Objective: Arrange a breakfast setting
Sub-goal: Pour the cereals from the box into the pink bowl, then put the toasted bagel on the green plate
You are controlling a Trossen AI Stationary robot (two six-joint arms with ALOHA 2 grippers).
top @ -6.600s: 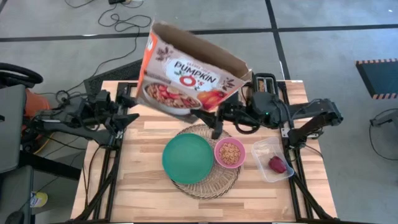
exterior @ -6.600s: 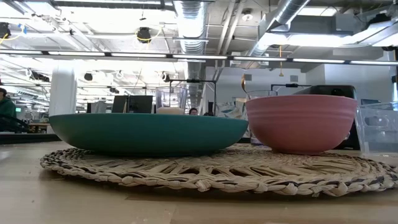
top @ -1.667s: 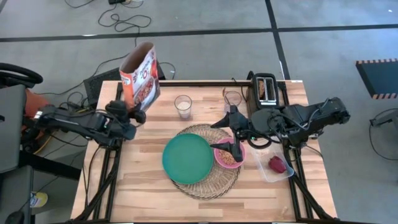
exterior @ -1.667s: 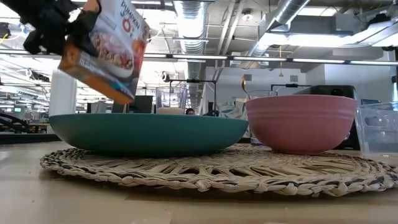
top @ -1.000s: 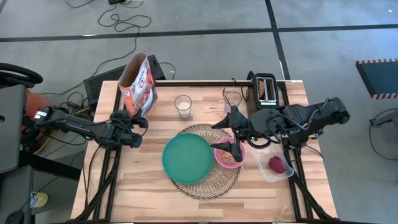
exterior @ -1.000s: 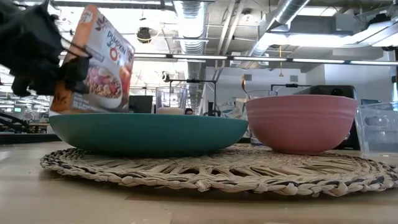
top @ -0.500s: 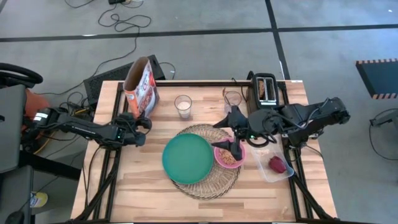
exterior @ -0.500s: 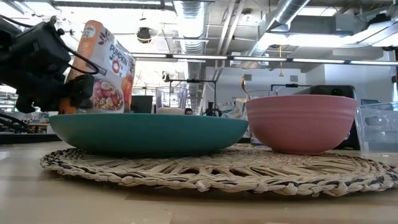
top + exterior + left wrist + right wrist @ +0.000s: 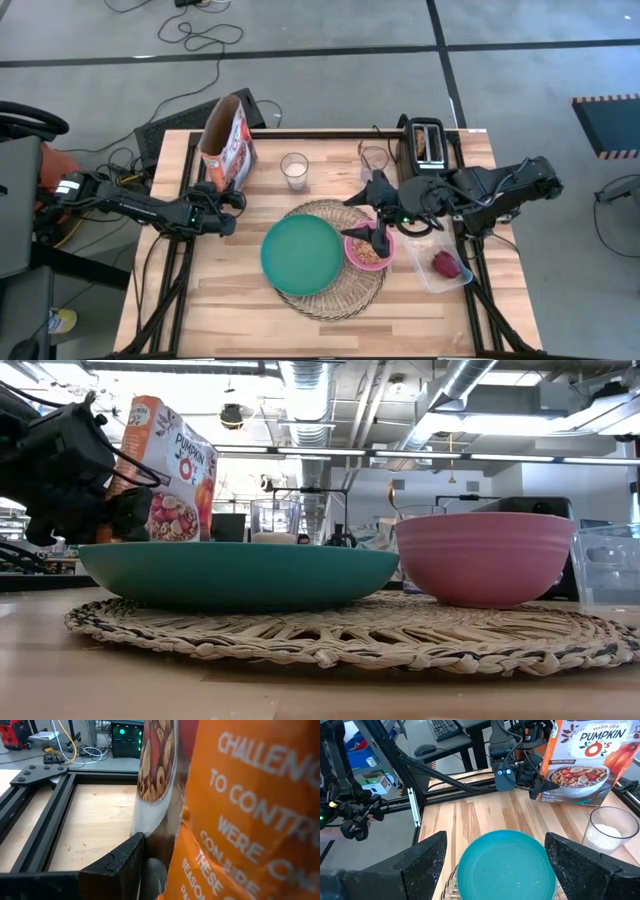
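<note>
The orange-white cereal box (image 9: 226,140) stands nearly upright at the table's far left, with my left gripper (image 9: 222,198) shut on its lower part; the plate hides its bottom in the low view (image 9: 168,470). On the round straw mat (image 9: 352,290) sit the teal plate (image 9: 300,256) and the smaller pink bowl (image 9: 366,250) holding cereal. My right gripper (image 9: 372,238) hovers open over the bowl. Behind the mat stand two clear glasses (image 9: 294,170) (image 9: 374,158). Red fruit (image 9: 446,264) lies in the clear tub. My left gripper pinches the cereal box low down, across its narrow orange side (image 9: 215,845). One finger (image 9: 117,865) lies on the wide picture face; the box hides the other. The fingers come level from the table's left side. I cannot tell whether the box's bottom touches the table.
A black toaster (image 9: 427,142) stands at the far right. The clear plastic tub (image 9: 428,246) sits right of the mat. Bare wood shows along the near edge and at the left of the mat.
My left gripper has carried the cereal box down at the table's far left. The box was tilted and is now nearly upright and lower.
</note>
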